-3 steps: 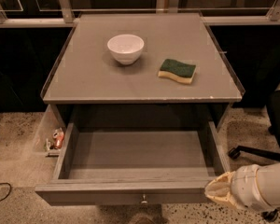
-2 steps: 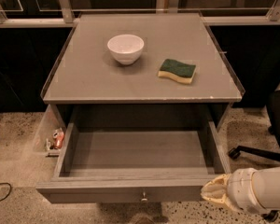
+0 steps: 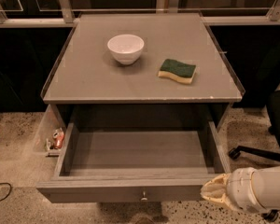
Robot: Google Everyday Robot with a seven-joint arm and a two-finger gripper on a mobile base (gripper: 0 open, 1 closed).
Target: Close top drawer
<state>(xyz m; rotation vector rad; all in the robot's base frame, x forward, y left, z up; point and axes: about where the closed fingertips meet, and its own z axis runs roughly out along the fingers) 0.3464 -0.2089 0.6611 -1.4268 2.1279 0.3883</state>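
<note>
Top drawer (image 3: 135, 153) open at lower centre, gripper (image 3: 213, 192) at lower right by its front corner, openness unclear, bowl (image 3: 125, 48) and sponge (image 3: 177, 71) above.

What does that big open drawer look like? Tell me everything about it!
The top drawer is wide, shallow and grey, and it looks like painted wood. It is pulled far out from under the grey tabletop and sits level, with nothing to see inside it. Its flat front has one small round metal knob in the middle. The robot's cream hand is at the right end of the front and seems to be against it.
</note>
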